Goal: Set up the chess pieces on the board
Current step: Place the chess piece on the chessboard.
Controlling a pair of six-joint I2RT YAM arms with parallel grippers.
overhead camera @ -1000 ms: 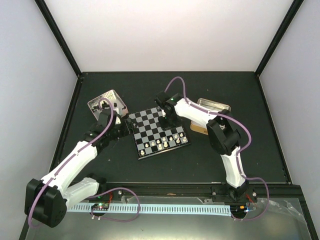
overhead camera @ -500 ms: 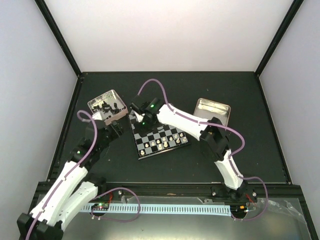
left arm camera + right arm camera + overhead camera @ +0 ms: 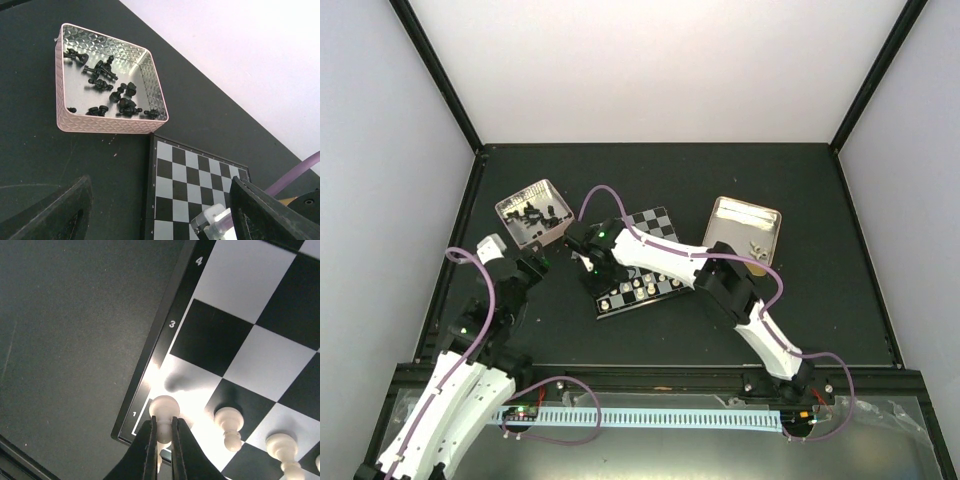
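Black counter (image 3: 660,175), pale walls on 3 sides. R arm (image 3: 730,290) stretches from its near-right base across the board (image 3: 658,222) to the board's left edge. L arm (image 3: 460,345) is folded at near left, wrist aimed toward the pink tray (image 3: 522,193). Board lies mid-counter, turned a bit off square, black/silvery checks w/ thin black rim. Much of it is hidden under the R arm in the top view. Pink tray sits just beside the board's far-left corner; whether they touch, can't tell. A silver tin (image 3: 740,222) stands right of the board, a few small pale bits in its near corner, too small to ID. Tray holds a loose heap of black pieces (image 3: 107,87), approx a dozen, lying on their sides. White pieces (image 3: 640,290) stand along the board's near rows, upright as far as the top view shows. Left end effector (image 3: 160,182) is released: fingers (image 3: 55,212) spread wide, nothing between them, hanging above the counter and the board's left edge, near the tray. Right end effector (image 3: 162,425) is clenched on a white pawn (image 3: 164,407), pads pinching it by the round head. Pawn is upright at the second square up the board's left edge, between the "1" and the "3" on the rim; can't tell if its base touches the square. Two more white pieces stand just right of it in the R wrist view. Rim nos. 3 and 4 run up the board's left edge.
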